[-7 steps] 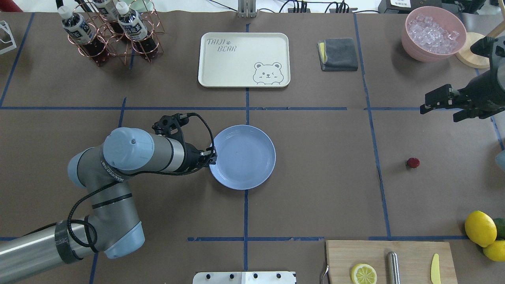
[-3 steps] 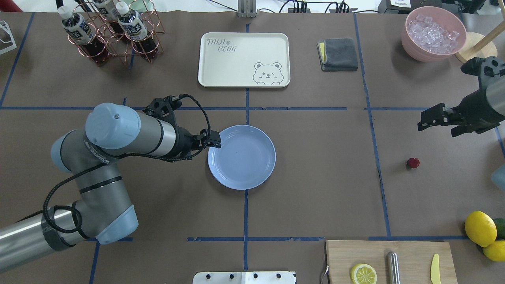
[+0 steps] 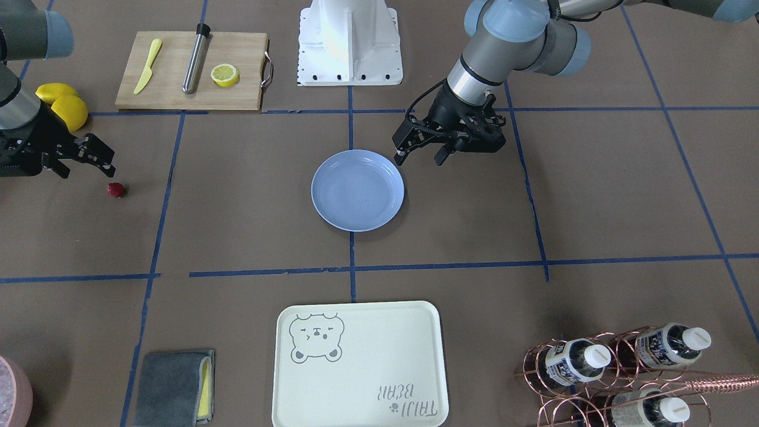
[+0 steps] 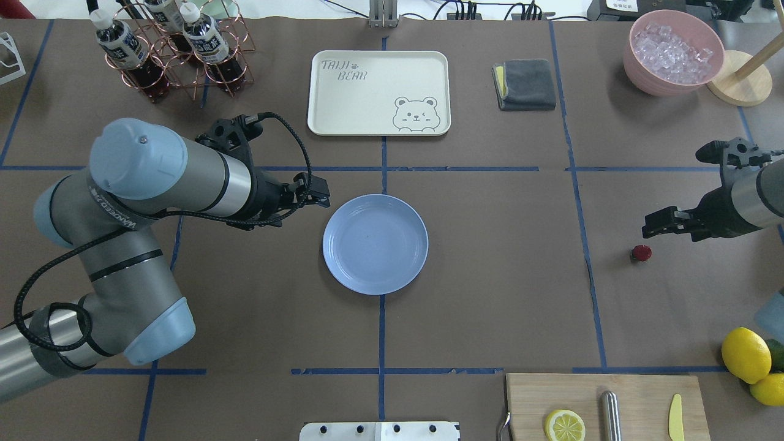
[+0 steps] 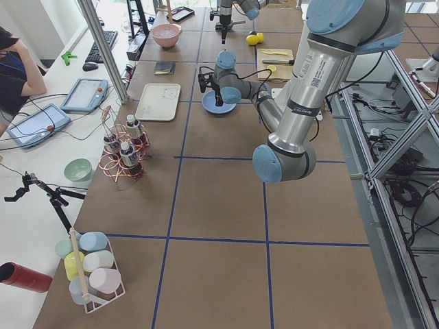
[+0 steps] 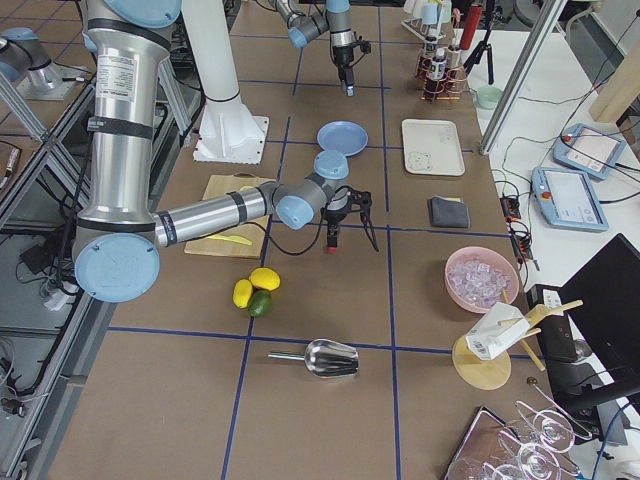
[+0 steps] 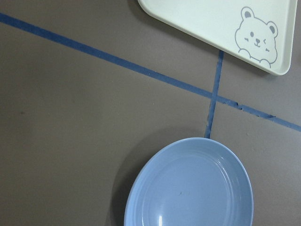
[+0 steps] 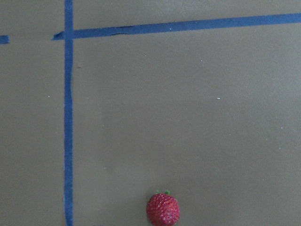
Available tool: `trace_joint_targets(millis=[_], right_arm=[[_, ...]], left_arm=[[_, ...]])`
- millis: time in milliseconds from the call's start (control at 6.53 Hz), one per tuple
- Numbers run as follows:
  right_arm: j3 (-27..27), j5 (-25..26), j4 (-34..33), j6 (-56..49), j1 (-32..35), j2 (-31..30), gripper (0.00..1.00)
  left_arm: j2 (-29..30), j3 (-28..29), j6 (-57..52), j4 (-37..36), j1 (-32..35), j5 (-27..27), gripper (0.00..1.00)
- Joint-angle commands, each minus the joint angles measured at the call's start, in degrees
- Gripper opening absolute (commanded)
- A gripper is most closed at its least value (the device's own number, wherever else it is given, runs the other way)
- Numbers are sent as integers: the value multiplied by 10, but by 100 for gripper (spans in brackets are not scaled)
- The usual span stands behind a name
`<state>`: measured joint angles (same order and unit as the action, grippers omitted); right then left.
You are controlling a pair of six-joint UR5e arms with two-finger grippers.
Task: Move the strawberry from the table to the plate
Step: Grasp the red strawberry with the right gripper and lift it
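The strawberry (image 4: pixel 641 253) is a small dark-red berry lying on the brown table (image 4: pixel 490 275) at the right; it also shows in the front view (image 3: pixel 117 190) and at the bottom of the right wrist view (image 8: pixel 163 209). My right gripper (image 4: pixel 660 228) hovers open just beyond it, slightly toward the far side, nothing between its fingers (image 3: pixel 85 166). The light-blue plate (image 4: pixel 375 244) sits empty at the table's centre (image 3: pixel 357 190). My left gripper (image 4: pixel 317 191) stands open and empty off the plate's far-left rim (image 3: pixel 418 159). The left wrist view looks down on the plate (image 7: pixel 193 188).
A cream bear tray (image 4: pixel 378 92) and a grey cloth (image 4: pixel 525 84) lie beyond the plate. A pink bowl of ice (image 4: pixel 672 52) stands far right, a bottle rack (image 4: pixel 177 49) far left. Lemons (image 4: pixel 746 355) and a cutting board (image 4: pixel 606 407) occupy the near right.
My right gripper has come down and nearer, from well beyond the strawberry to just above and beside it. My left arm has drawn back off the plate's rim, toward the far left.
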<state>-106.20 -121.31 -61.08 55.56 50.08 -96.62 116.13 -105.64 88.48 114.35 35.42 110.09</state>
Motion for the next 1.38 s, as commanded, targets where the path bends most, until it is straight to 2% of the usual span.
trace_joint_targets(millis=[0, 153, 613, 919, 1225], right_arm=[[46, 22, 47, 9, -34, 5, 98], [55, 31, 45, 11, -48, 25, 96], [62, 34, 46, 12, -55, 28, 86], [62, 35, 46, 11, -54, 22, 76], [58, 35, 46, 12, -53, 21, 17]], left_arm=[[-3, -4, -2, -3, 29, 0, 100], [-3, -3, -2, -3, 29, 0, 100], [-2, 2, -1, -4, 27, 0, 100], [-1, 4, -1, -4, 25, 0, 100], [-2, 6, -1, -4, 25, 0, 100]])
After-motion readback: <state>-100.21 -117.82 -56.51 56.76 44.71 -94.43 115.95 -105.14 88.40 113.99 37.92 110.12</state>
